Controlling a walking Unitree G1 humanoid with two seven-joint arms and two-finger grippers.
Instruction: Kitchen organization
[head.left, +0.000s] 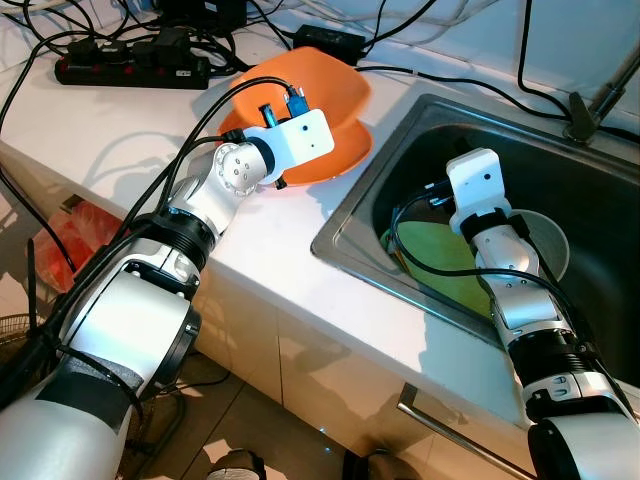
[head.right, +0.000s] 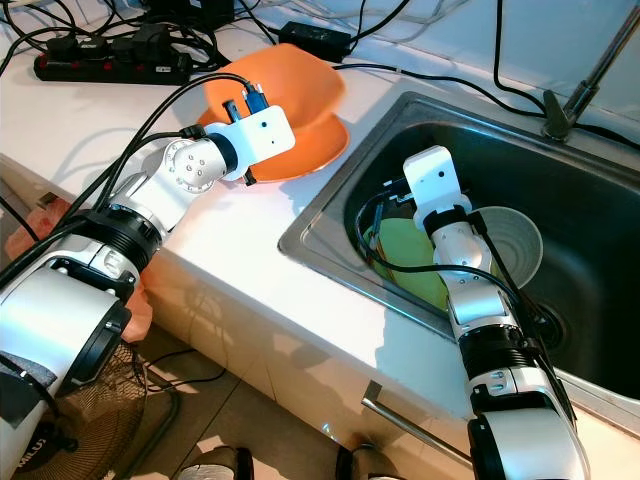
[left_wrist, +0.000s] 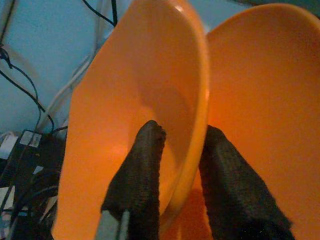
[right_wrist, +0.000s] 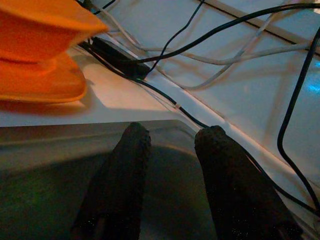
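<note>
- Left gripper (left_wrist: 182, 150) reaches over the white counter (head.left: 130, 120) beside the sink (head.left: 420, 130); its two black fingers (left_wrist: 137, 170) pinch the rim of an orange bowl (left_wrist: 140, 100), one finger inside the bowl, one outside.
- The held orange bowl is tipped up on edge, leaning over a second orange dish (left_wrist: 265, 100) that lies on the counter just in front of and under it. From the head views the two read as an orange pair (head.left: 330, 110) close to the sink's left rim.
- Right gripper (right_wrist: 172, 150) is out over the sink basin, its fingers spread apart with nothing between them; through the gap shows the sink's far wall and the counter edge.
- In the basin under the right arm lies a green plate (head.left: 440, 260), and next to it a pale grey bowl (head.left: 545, 245). Whether they touch cannot be told.
- A tap (head.left: 600, 95) stands at the far right rim of the sink.
- At the back of the counter: a black power strip (head.left: 130, 68), a black adapter (head.left: 330, 40), and loose black and white cables (right_wrist: 240, 30) running across the surface.
- Cabinet front below the counter carries a metal handle (head.left: 440, 425).
</note>
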